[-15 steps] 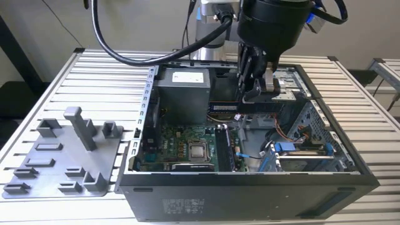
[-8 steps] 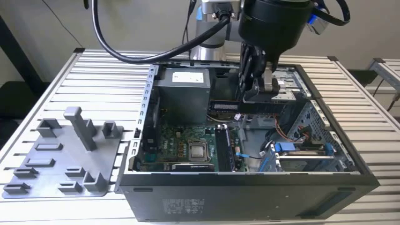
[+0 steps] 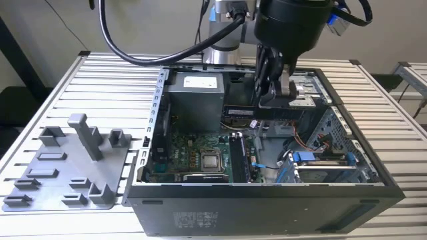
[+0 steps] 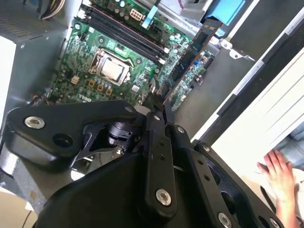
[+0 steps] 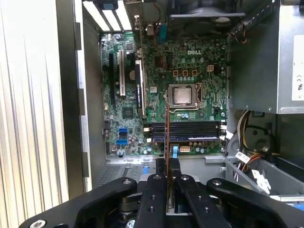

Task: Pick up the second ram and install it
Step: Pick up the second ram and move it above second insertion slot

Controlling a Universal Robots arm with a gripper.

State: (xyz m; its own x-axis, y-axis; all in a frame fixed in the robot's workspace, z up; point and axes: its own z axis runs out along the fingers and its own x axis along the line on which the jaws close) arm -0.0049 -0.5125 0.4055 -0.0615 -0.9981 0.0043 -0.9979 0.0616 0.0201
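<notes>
Near the bench [image 3: 100,80] edge at the exterior view's left lies a grey tray [image 3: 60,186]; beside it stands the open computer case [image 3: 267,200]. Above its green motherboard [image 3: 193,145] the claw [image 3: 275,104] is clenched on the second ram [image 3: 243,111], a long, narrow dark stick with a pale label toward one end.

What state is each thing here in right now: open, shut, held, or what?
Gripper: shut on the ram.
Ram: held above the motherboard, not yet seated.
Case: lying open.
Processor: seated on the motherboard, uncovered.
</notes>
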